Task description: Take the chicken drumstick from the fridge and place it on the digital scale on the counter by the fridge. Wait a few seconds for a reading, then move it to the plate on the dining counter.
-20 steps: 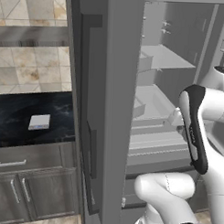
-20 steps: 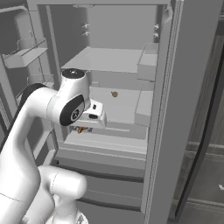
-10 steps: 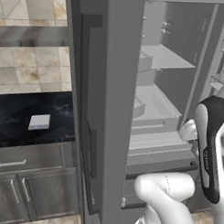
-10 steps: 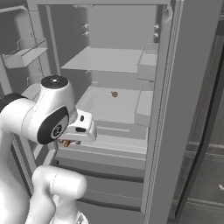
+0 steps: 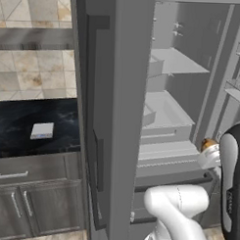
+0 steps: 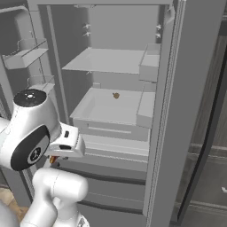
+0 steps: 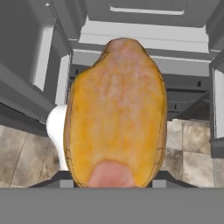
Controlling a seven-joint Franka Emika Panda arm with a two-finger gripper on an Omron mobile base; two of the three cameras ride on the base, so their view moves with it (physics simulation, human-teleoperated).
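On the far left, the digital scale [image 5: 42, 131] lies bare on the counter [image 5: 24, 119], beside the open fridge [image 5: 118, 92]. To the right, low in front of the fridge drawers, the gripper [image 5: 209, 153] is closed partway around the chicken drumstick [image 7: 116, 113], which looms large in the hand view; its fingertips are mostly hidden, so the grip looks firm rather than proven. The fetch from the fridge seems done and the carry to the scale is in hand. Next, the arm must clear the door edge, swing left, and set the drumstick down on the slab.
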